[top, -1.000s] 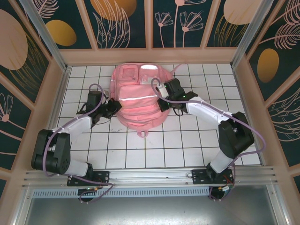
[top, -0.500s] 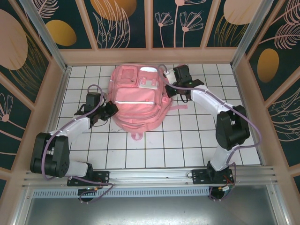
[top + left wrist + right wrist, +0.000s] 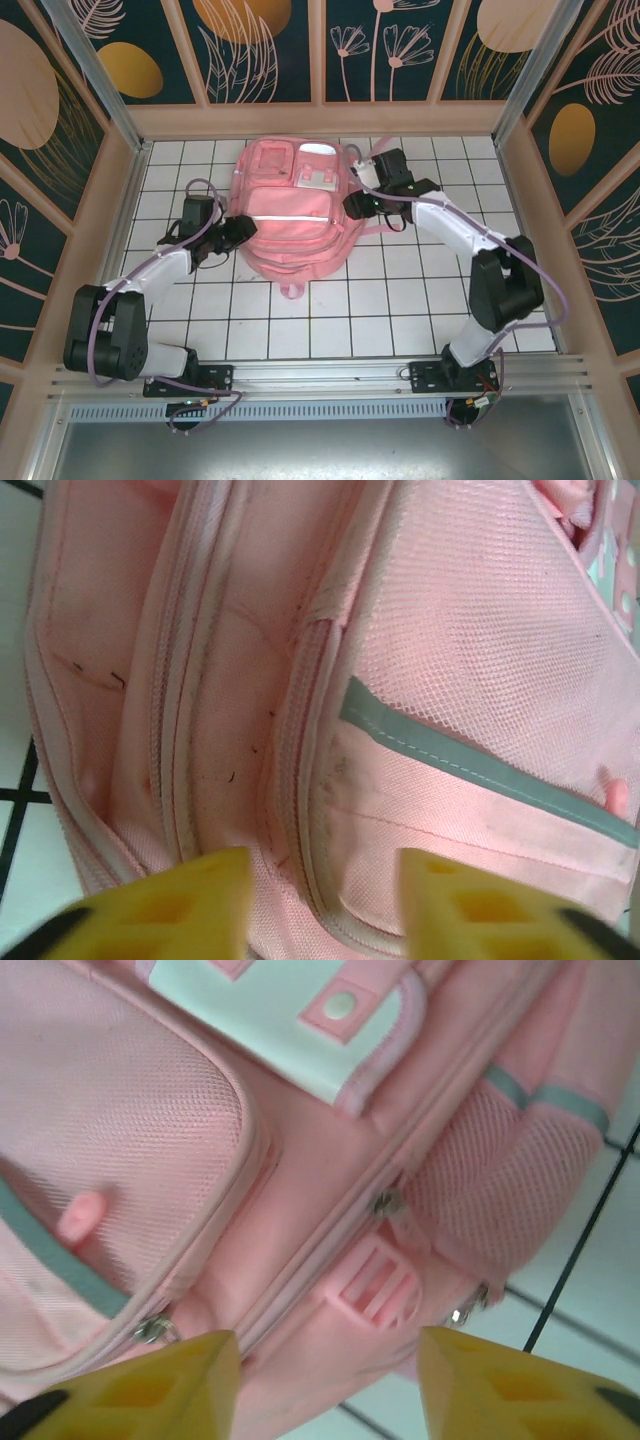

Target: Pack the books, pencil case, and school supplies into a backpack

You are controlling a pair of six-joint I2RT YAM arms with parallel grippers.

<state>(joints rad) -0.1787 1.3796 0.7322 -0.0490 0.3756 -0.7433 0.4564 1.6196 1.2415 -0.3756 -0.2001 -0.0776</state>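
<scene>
- The two arms reach from the near edge over the white tiled table, one to each side of the backpack.
- The left gripper is at the backpack's left side, low over the tiles. In the left wrist view its yellow fingers stand partly apart. Pink fabric and a grey strip of the backpack lie just beyond the gap, and nothing is clamped.
- The right gripper is at the backpack's right side, a little farther back. Its jaws are also partly open and hold nothing. Its fingers frame the backpack, a pink buckle and a mesh side pocket.
- The backpack lies flat, front up, at the far middle of the table. Its zips look closed, and its pale shiny panels are toward the back wall.
</scene>
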